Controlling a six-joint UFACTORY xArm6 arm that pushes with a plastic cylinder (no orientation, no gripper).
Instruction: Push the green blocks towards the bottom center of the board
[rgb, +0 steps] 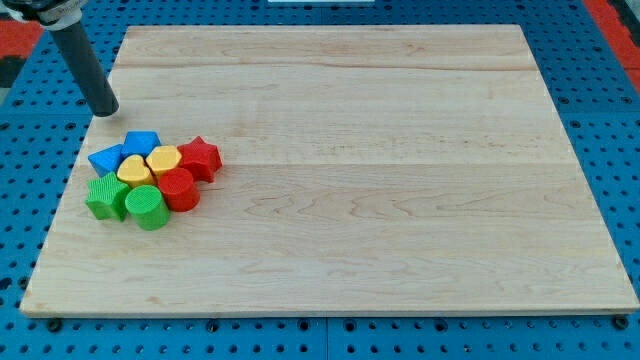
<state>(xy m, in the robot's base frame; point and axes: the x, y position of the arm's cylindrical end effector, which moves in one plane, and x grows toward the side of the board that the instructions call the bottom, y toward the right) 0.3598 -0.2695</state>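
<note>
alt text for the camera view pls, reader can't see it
Eight small blocks sit clustered at the left of a wooden board: green star, green cylinder, red cylinder, red star, two yellow blocks and two blue blocks. My tip rests above the cluster, at the board's left edge, touching no block.

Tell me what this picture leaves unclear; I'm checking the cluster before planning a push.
- Camera view: the green star-shaped block and green cylinder block hide the lower side of the yellow heart-shaped block behind them.
- The mount above my dark rod is cut off by the view's top edge.
</note>
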